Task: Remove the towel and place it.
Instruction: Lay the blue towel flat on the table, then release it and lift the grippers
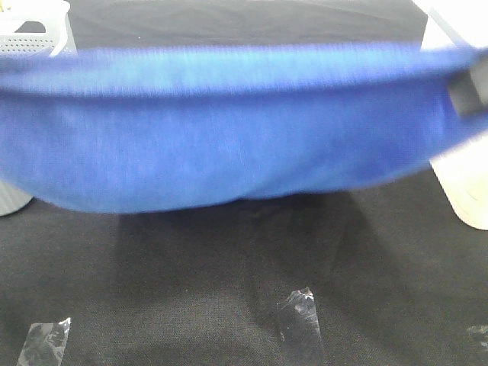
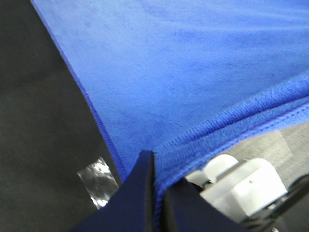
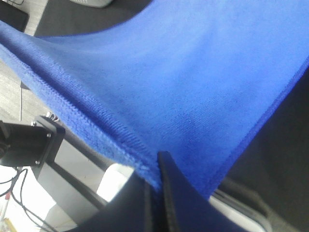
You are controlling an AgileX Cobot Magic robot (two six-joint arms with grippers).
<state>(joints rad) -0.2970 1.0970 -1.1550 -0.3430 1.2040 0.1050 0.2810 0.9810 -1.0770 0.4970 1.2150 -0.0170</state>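
Note:
The royal-blue towel (image 1: 229, 130) hangs stretched across the whole exterior high view, held up by both top corners, sagging in the middle above the black table. In the left wrist view my left gripper (image 2: 155, 166) is shut on one stitched corner of the towel (image 2: 193, 72). In the right wrist view my right gripper (image 3: 155, 166) is shut on the other corner of the towel (image 3: 193, 72). In the exterior high view the left gripper is out of sight; a grey part of the right gripper (image 1: 467, 95) shows at the right edge.
A grey perforated basket (image 1: 30, 34) stands at the far left, mostly hidden by the towel. A white object (image 1: 467, 191) stands at the right edge. Clear tape pieces (image 1: 301, 324) (image 1: 44, 341) stick to the black table cover (image 1: 191, 282) near the front.

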